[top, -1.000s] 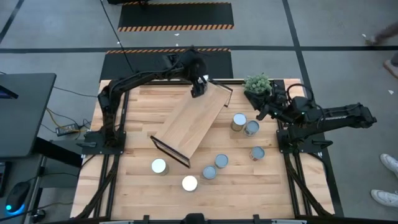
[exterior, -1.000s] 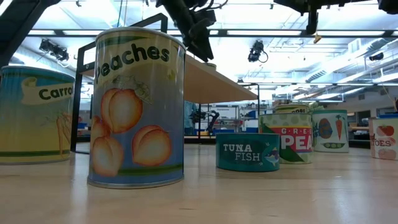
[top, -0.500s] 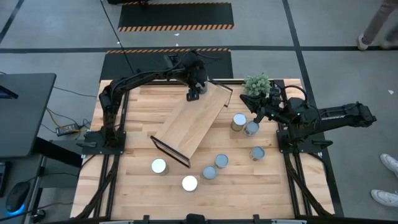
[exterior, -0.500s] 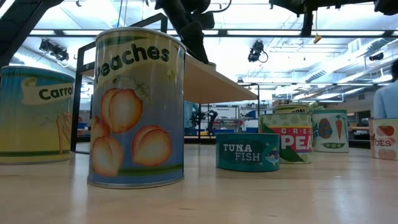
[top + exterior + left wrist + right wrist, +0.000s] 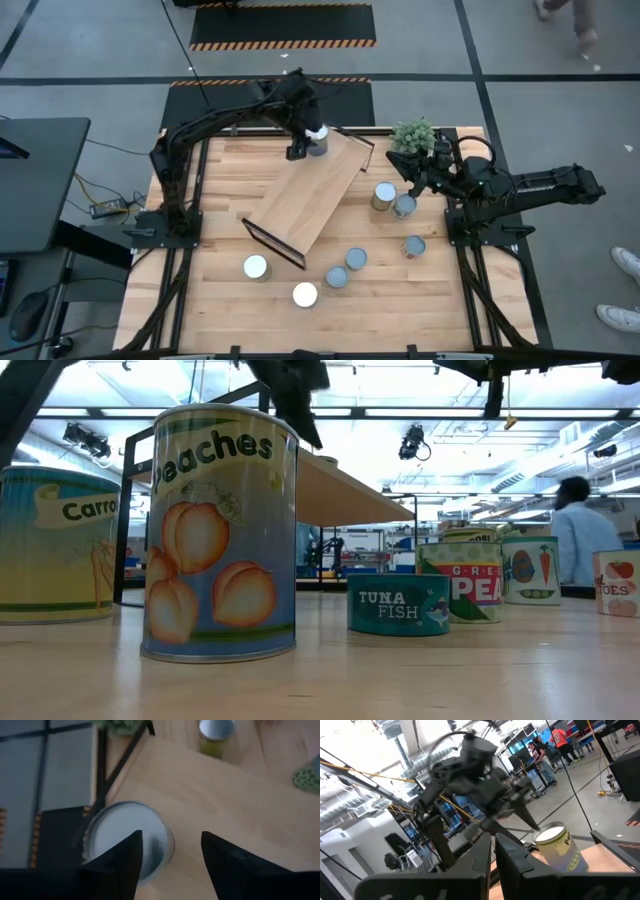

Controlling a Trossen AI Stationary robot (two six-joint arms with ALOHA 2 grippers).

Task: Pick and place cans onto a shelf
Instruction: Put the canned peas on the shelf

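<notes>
A white-topped can (image 5: 317, 136) stands upright on the far end of the light-wood shelf (image 5: 310, 198), which lies slantwise across the table. My left gripper (image 5: 297, 151) hovers just left of that can, open, with nothing between its fingers. In the left wrist view the can (image 5: 125, 837) shows partly behind one finger, on the shelf board (image 5: 240, 800). My right gripper (image 5: 417, 183) waits shut near the table's far right, beside the plant. Several other cans, among them one at the front left (image 5: 256, 267) and one right of the shelf (image 5: 384, 195), stand on the tabletop.
A small green plant (image 5: 415, 134) stands at the far right. Cans (image 5: 404, 206) cluster right of the shelf and near the front (image 5: 337, 277). In the low view a peaches can (image 5: 220, 530) and a tuna can (image 5: 398, 603) stand close. A person shows in the room behind.
My left gripper has drawn away from the shelf's far end toward the table's left edge and slightly up, uncovering the white-topped can, which stays upright on the shelf. My right arm has kept still.
</notes>
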